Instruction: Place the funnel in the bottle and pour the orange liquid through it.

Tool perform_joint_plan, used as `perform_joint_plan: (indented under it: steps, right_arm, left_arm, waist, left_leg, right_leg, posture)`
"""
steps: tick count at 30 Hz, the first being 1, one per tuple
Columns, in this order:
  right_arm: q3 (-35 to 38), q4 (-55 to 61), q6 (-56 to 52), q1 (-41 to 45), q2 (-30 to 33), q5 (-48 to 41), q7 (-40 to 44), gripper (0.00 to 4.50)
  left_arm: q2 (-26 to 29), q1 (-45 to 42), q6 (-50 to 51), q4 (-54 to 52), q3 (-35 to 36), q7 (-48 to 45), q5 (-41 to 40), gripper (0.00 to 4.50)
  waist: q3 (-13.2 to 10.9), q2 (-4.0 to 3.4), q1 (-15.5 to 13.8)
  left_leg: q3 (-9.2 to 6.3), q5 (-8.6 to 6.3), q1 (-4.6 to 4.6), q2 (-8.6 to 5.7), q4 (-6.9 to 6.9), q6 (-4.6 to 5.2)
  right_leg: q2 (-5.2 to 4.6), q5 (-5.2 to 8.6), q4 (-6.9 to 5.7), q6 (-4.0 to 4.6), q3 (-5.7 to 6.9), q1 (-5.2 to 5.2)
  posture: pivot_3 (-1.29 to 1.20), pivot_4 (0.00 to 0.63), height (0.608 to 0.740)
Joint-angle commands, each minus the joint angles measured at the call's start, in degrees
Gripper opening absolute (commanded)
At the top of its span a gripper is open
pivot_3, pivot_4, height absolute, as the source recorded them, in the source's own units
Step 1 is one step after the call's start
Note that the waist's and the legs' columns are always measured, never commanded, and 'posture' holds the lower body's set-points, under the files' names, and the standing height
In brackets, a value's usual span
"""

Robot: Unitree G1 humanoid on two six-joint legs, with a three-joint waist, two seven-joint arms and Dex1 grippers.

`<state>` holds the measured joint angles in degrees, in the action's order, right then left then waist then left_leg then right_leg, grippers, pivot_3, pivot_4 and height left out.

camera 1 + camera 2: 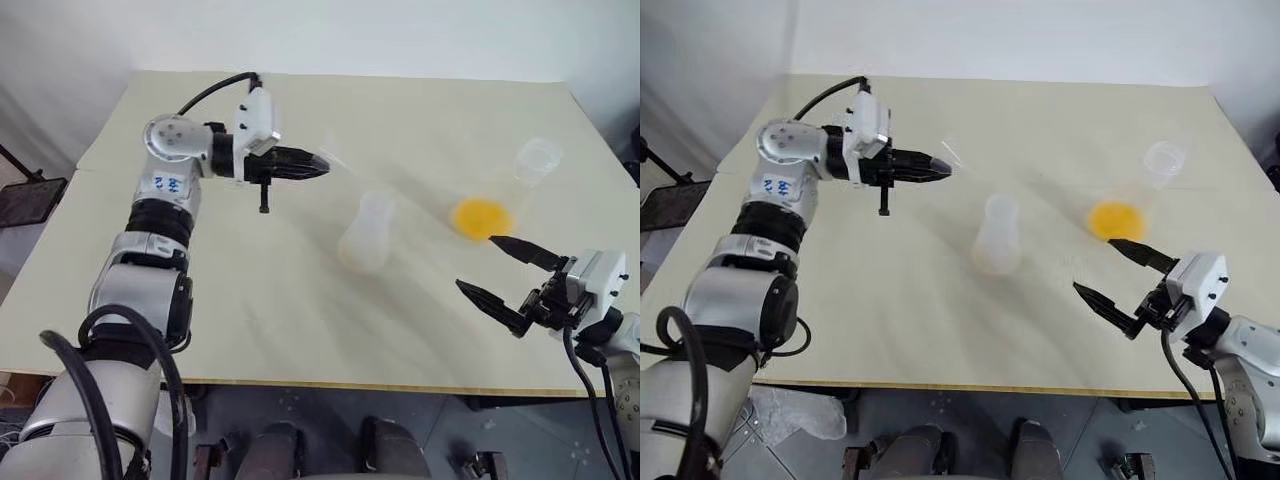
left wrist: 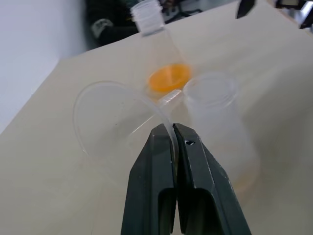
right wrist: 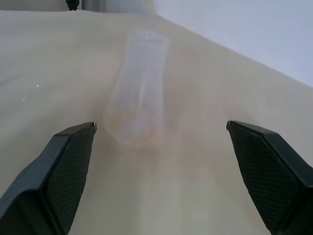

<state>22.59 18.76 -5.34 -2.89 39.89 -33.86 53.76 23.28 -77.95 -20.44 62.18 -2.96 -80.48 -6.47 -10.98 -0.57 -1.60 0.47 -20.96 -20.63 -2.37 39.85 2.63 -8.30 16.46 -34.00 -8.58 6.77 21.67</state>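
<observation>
A pale tabletop (image 1: pixel 250 330) carried two clear vessels. The slim bottle (image 1: pixel 367 233) stood upright near the centre, w/ a faint orange tint at its base. Well apart, toward the far right, stood a conical flask (image 1: pixel 520 185) holding the orange liquid (image 1: pixel 481 217) as a shallow round pool. The left gripper (image 1: pixel 318 166), raised above the tabletop, was pinched tight on the rim of the clear funnel (image 2: pixel 115 122), its stem angled toward the bottle's mouth. The right gripper (image 1: pixel 495 268) hung near the front right edge, fingers spread wide, empty, approx. facing the bottle
</observation>
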Motion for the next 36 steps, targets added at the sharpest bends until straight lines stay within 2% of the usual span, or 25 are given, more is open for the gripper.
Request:
perform_joint_plan:
  steps: [1, 6, 12, 22, 36]
  right_arm:
    - [1.1, 2.9, -0.3, -0.1, -0.3, -1.6, -0.9, 4.5]
    - [0.9, 3.8, -0.2, -0.3, -0.6, -1.5, -1.4, 4.5]
    - [1.0, 4.8, 0.5, -1.2, -1.9, -0.7, -2.8, 4.5]
    - [1.0, 6.1, 0.8, -2.8, -3.0, 0.2, -4.2, 4.5]
    - [0.6, 7.4, 1.4, -4.9, -4.1, 1.3, -5.9, 4.5]
  left_arm:
    - [-0.7, -3.6, -3.6, 2.4, -0.6, -1.5, 1.7, 0.04]
    - [-2.6, -6.6, -7.7, 5.9, -1.5, -2.8, 4.3, 0.04]
    - [-3.9, -9.5, -12.1, 8.9, -3.4, -1.8, 8.3, 0.04]
    - [-4.4, -12.5, -20.1, 10.8, -6.5, 1.2, 14.9, 0.04]
    - [-6.8, -15.6, -25.7, 11.7, -8.5, -1.7, 17.7, 0.04]
  waist:
    - [0.0, 0.0, 0.0]
    - [0.0, 0.01, 0.0]
    - [0.0, 0.01, -0.1]
    - [0.0, 0.02, -0.1]
    - [0.0, 0.02, 0.0]
  left_leg:
    - [-0.01, 0.0, -0.01, 0.0, 0.01, 0.01]
    - [0.0, -0.01, -0.05, 0.0, 0.03, 0.04]
    - [0.01, 0.02, -0.66, -0.05, 0.23, 0.11]
    - [0.14, 0.03, -0.74, -0.06, 0.21, 0.14]
    - [0.17, 0.04, -0.76, -0.07, 0.22, 0.16]
  right_leg:
    - [0.0, 0.0, 0.0, 0.0, 0.0, 0.0]
    - [0.0, 0.0, 0.0, -0.01, 0.05, 0.01]
    - [-0.03, -0.03, -0.13, -0.06, 0.1, 0.53]
    - [-0.04, -0.03, -0.29, -0.06, 0.01, 0.73]
    - [-0.04, -0.03, -0.32, -0.06, 0.0, 0.77]
  posture:
    - [0.0, 0.15, 0.74]
    - [0.0, 0.15, 0.74]
    - [0.0, 0.15, 0.74]
    - [0.0, 0.15, 0.74]
    - [0.0, 0.15, 0.74]
